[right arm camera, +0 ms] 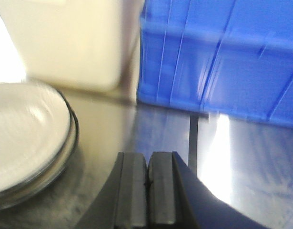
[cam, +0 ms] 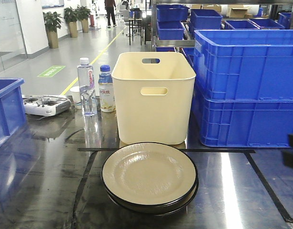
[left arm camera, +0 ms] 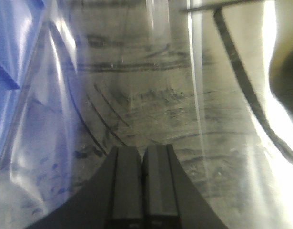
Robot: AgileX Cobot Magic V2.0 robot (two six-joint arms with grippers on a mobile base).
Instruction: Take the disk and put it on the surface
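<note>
sitting dead centre on the dark glossy desk, inside the black tape lines, is the disk, a cream plate with a dark rim, and it looks stacked on at least one more plate under it. everything else i place from that disk. right behind it, just beyond the far tape line, stands the cream bin with its handle slots. behind and to the right of the disk rise the stacked blue crates, close beside the bin. behind and to the left stand a clear water bottle and a smaller blue-capped bottle, with a white controller farther left and another blue crate at the far left edge.

left claw: fingers pressed together, nothing between them, hovering over bare reflective desk with a curved tape line to its right, off to the disk's left. right claw: fingers also pressed together and empty, high over the desk well right of the disk, whose rim shows at the left of its view, not touching it.
</note>
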